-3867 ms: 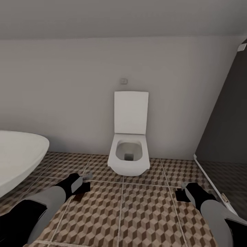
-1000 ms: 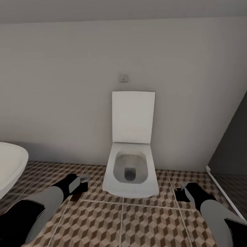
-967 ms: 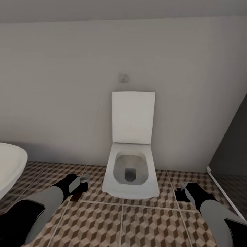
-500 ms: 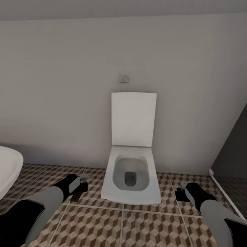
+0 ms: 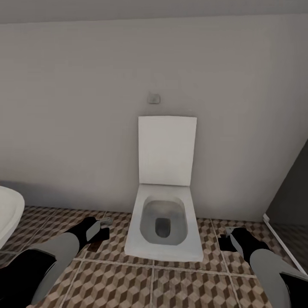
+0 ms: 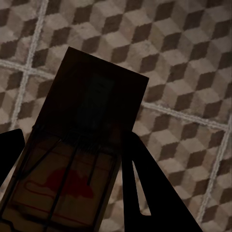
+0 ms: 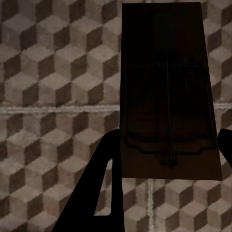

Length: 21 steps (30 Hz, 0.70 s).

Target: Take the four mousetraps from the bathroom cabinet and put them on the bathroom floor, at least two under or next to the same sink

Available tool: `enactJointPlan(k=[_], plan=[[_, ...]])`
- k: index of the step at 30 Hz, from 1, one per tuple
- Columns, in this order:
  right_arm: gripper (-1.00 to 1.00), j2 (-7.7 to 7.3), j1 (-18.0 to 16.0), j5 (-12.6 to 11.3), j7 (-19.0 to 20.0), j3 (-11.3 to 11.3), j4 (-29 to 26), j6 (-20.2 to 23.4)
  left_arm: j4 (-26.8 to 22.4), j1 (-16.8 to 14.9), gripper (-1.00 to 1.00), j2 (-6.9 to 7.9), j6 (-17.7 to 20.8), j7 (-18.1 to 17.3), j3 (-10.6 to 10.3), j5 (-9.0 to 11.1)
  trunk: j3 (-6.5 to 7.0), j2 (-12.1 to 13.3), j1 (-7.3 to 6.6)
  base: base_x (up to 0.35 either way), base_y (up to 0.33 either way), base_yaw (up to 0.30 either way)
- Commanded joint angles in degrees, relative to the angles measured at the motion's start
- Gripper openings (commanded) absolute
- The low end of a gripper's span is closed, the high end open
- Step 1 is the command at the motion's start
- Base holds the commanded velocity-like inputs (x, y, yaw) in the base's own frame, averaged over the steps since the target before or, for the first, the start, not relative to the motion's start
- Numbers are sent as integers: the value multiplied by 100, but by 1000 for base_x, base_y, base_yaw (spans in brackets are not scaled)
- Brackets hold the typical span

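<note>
Closer now, the toilet [image 5: 164,214] looks bigger as the robot rolls nearer; each hand, left [image 6: 67,193] and right [image 7: 164,159], pinches a mousetrap [image 6: 72,159] over the bathroom floor [image 5: 128,282].

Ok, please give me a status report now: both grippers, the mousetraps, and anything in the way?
Left gripper shut on a mousetrap. Right gripper shut on another mousetrap. Both above the tiled floor. Toilet straight ahead, lid up; sink edge at left.

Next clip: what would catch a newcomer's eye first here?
The white wall-hung toilet with its lid up, dead centre against the grey wall. Then the brown cube-patterned floor tiles, and each gripper carrying a flat wooden mousetrap: the left gripper's shows a red mark, the right gripper's looks dark.
</note>
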Motion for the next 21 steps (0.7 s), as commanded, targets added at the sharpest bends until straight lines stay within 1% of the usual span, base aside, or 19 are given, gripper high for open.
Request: enactJointPlan(k=[1,10,16,21], plan=[[-100,2,-1,54,57,-38,-13,29,-19,2,-100,-1,31,30,-32,61,-5,-2,-1,21,0,0],[-100,2,-1,54,78,-38,-14,29,-18,14,-100,-50,56,30,-29,67,-5,-2,-1,4,0,0],[-100,-5,-1,51,99,-38,-14,29,-23,18,-100,-58,66,36,-24,67,-113,-243,131,0,0,0],[-100,-7,-1,47,101,-38,-14,29,-25,18,-100,-54,67,35,-23,67,-113,-243,131,0,0,0]])
